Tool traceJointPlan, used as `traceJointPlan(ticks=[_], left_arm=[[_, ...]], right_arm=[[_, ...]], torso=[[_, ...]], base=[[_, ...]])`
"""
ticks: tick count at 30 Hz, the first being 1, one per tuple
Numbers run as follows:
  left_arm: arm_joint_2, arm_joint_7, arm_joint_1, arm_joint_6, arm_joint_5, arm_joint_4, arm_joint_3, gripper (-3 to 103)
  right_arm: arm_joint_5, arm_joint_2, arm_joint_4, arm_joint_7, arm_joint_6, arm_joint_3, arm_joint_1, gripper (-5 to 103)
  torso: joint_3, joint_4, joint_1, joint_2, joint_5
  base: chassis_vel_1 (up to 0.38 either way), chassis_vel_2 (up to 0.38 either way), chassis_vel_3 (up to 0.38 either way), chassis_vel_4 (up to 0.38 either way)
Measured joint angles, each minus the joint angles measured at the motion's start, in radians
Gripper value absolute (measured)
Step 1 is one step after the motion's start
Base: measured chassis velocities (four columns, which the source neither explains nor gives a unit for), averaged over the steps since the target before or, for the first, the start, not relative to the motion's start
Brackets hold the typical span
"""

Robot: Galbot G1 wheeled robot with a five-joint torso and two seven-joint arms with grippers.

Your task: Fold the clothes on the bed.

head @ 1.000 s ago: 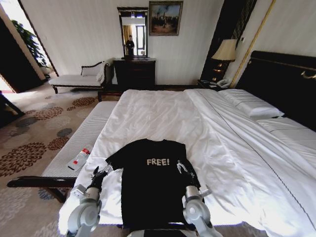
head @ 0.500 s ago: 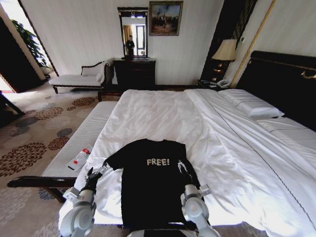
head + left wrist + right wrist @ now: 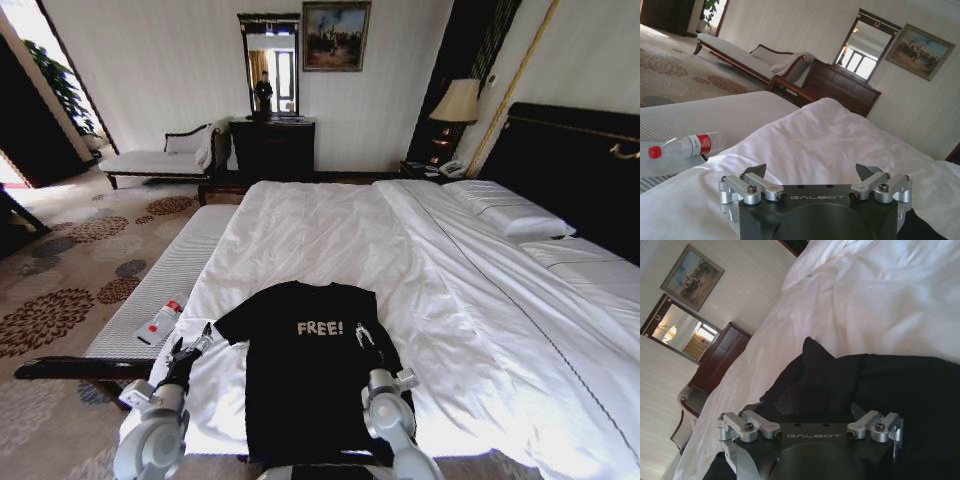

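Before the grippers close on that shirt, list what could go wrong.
The T-shirt lies flat on the white bedding, so a pinch may gather sheet too. The left gripper, open, sits on bedding beside the sleeve and may miss it. The right gripper, open over the other sleeve, could bunch it.

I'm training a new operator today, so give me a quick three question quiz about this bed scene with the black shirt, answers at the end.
1. True or false: the T-shirt lies flat on the bed, print up.
2. What lies on the bench beside the left hand? A) bottle B) phone C) towel
3. Which hand is over black fabric?

Key: 1 true. 2 A, the bottle. 3 the right hand; the left is over white sheet, both open.
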Motion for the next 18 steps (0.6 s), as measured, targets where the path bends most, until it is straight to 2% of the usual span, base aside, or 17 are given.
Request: traceJointPlan(ticks=[8,12,14,16,18], left_arm=[[-0.005,-0.002,-0.005,0.002,0.002,0.002,0.012,100],[-0.008,-0.002,-0.007,0.002,0.005,0.003,0.018,100],[-0.009,-0.003,-0.007,0.002,0.006,0.003,0.021,100],[-0.009,-0.003,-0.007,0.002,0.007,0.003,0.021,100],[-0.01,-0.003,-0.005,0.002,0.007,0.003,0.02,100]], right_arm=[[-0.008,0.002,0.0,0.017,-0.002,-0.002,-0.021,90],[-0.006,0.002,-0.01,0.019,-0.003,0.001,-0.013,95],[-0.004,0.001,-0.017,0.02,-0.003,0.005,0.001,90],[-0.003,0.0,-0.02,0.02,-0.003,0.006,0.005,90],[0.002,-0.001,-0.027,0.024,-0.003,0.01,0.022,80]], torso=[[0.0,-0.0001,0.0,0.0,0.0],[0.0,-0.0001,0.0,0.0,0.0],[0.0,0.0,0.0,0.0,0.0],[0.0,0.0,0.0,0.0,0.0],[0.0,-0.0001,0.0,0.0,0.0]], base=[[0.0,0.0,0.0,0.0],[0.0,0.0,0.0,0.0],[0.0,0.0,0.0,0.0],[0.0,0.0,0.0,0.0],[0.0,0.0,0.0,0.0]])
